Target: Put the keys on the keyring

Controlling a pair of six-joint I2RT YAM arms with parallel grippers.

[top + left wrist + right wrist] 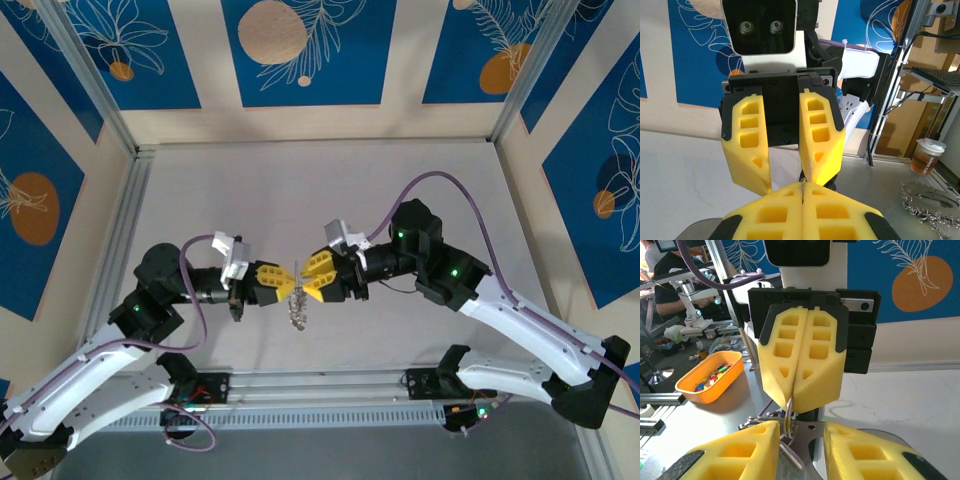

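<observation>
Mid-frame over the pale grey desk (300,190), left pincer (288,283) clamps the keyring (298,302); right pincer (308,277) gapes. Blue leaf-print panels (300,50) line the top.

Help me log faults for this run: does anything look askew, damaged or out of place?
Nothing stands out. The left claw is shut on the keyring, the keys dangle from it in a bunch, and the right claw is open, facing it.
</observation>
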